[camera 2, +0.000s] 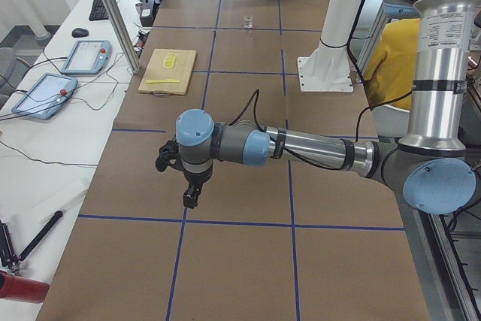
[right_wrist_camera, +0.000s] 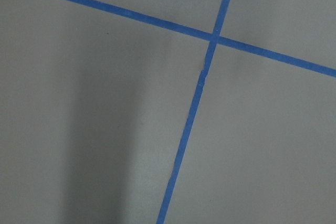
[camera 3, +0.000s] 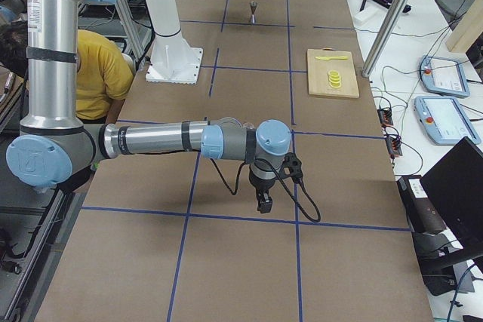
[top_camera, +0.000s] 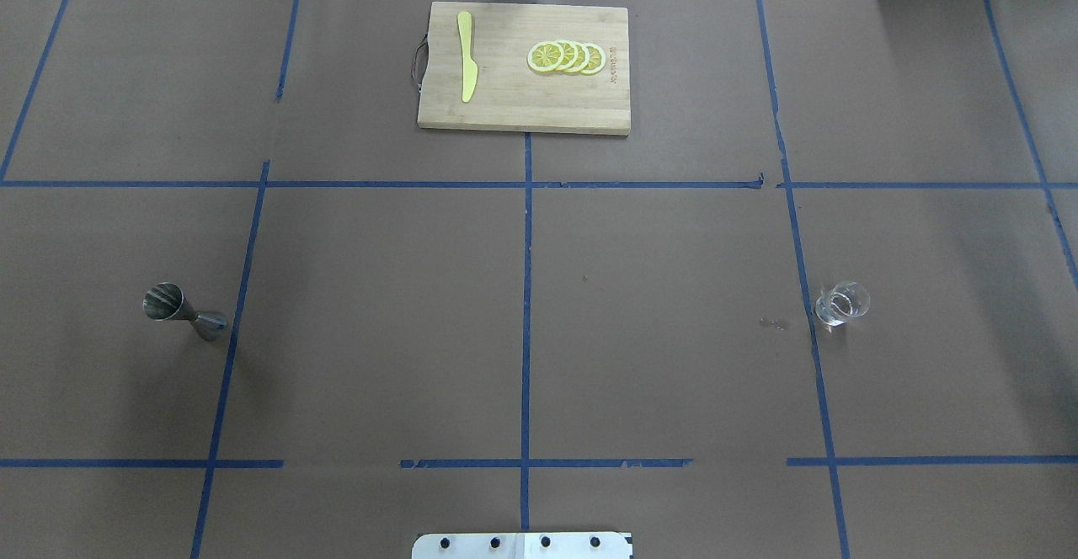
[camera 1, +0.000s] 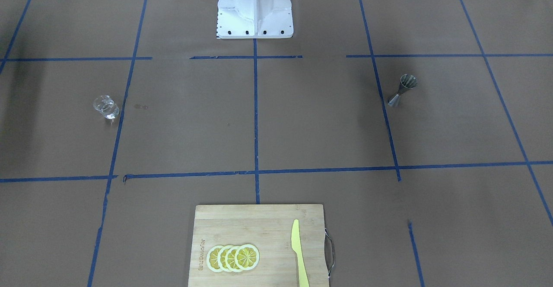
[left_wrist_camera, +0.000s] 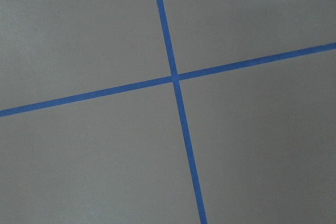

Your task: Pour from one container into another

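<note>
Front-facing view: the cup (camera 1: 106,106) stands at middle left on the brown surface (camera 1: 319,118), just left of a line of blue tape (camera 1: 255,114). The jigger (camera 1: 402,90) stands upright at middle right, wide mouth up, just right of another tape line, well apart from the cup. A white base (camera 1: 255,8) sits at top centre. At bottom centre lies a wooden board (camera 1: 268,226) with four overlapping lemon slices (camera 1: 233,257) and a yellow knife (camera 1: 299,252).

Overhead view: the sides swap. The jigger is at middle left and the cup at middle right, each beside a tape line. A small dark spot (top_camera: 771,322) marks the surface just left of the cup. The board is at top centre.

Left side view: the near arm reaches across the middle of the frame, and the left fingers (camera 2: 191,199) point down above bare surface near a tape line. I cannot tell whether they are apart or together. The cup is tiny at top centre. A person in yellow (camera 2: 394,65) sits at the right edge.

Right side view: the near arm lies across the centre, and the right fingers (camera 3: 264,203) hang above a tape line; their state cannot be told. The jigger stands at top centre.

Left wrist view: only a tape cross on bare surface.

Right wrist view: a tape cross at upper right, with a soft shadow at the left.
</note>
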`<state>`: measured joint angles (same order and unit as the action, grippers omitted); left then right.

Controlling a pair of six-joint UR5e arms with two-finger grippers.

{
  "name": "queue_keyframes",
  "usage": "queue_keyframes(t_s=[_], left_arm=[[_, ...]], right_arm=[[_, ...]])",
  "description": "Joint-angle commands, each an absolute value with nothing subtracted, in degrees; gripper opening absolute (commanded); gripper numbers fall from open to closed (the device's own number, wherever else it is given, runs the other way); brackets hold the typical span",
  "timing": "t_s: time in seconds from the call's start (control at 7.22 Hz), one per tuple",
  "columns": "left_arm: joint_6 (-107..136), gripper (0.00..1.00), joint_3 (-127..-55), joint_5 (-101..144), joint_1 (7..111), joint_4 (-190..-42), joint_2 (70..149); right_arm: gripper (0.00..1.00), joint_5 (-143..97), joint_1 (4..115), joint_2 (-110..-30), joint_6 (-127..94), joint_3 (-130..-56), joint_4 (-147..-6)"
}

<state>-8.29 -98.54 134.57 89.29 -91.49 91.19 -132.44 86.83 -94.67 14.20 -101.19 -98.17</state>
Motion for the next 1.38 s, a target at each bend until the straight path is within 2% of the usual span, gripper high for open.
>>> queue_keyframes(t_s=[0.0, 0.14, 0.28, 0.69, 0.97, 1.25], left_arm=[[-5.57, 1.0, -98.87, 134.65, 87.63, -98.83, 92.9], [8.47, 1.0, -99.75, 135.17, 86.06, -101.49, 93.34], [22.53, 1.0, -102.8, 133.96, 78.39, -108.65, 93.08], [33.35, 1.0, -112.91, 121.79, 64.48, -110.92, 93.25], [43.65, 1.0, -114.6, 105.54, 52.69, -122.11, 92.91], [54.58, 1.0, -116.45, 95.45, 46.45, -125.57, 90.53]], right_arm=[[1.0, -132.45, 86.84, -94.22, 14.15, -101.16, -98.17], [1.0, -132.45, 86.84, -94.13, 14.15, -101.16, -98.17], [1.0, -132.45, 86.84, -94.04, 14.15, -101.16, -98.09], [1.0, -132.45, 86.84, -93.52, 14.15, -101.16, -98.09], [1.0, -132.45, 86.84, -93.52, 14.24, -101.08, -98.09], [1.0, -132.45, 86.84, -93.52, 14.15, -101.16, -97.65]])
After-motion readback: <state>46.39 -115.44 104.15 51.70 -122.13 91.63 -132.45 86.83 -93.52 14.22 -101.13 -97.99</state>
